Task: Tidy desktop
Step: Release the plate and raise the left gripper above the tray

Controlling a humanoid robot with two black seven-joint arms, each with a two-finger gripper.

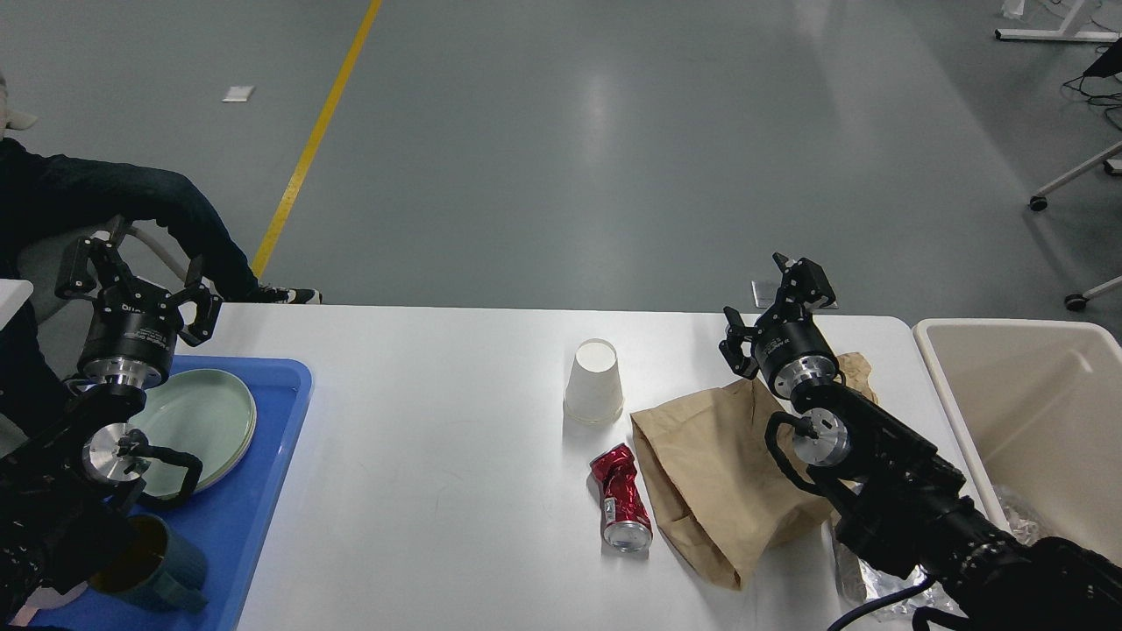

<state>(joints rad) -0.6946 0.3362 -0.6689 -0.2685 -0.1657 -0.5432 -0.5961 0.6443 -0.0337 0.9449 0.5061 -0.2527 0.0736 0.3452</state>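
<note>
The white desktop (438, 412) holds an upside-down white paper cup (594, 383), a crushed red can (621, 498) and a brown paper bag (732, 469). My right gripper (771, 294) is open and empty, raised above the bag's far end near the table's back edge. My left gripper (136, 280) is open and empty, raised above the far left corner of the desktop, behind the blue tray (245, 491).
The blue tray holds stacked pale green plates (206, 412) and a dark green mug (158, 565). A beige bin (1034, 421) stands at the right with crumpled foil (1017, 517) inside. More foil (877, 583) lies under my right arm. A seated person (88, 210) is at the far left.
</note>
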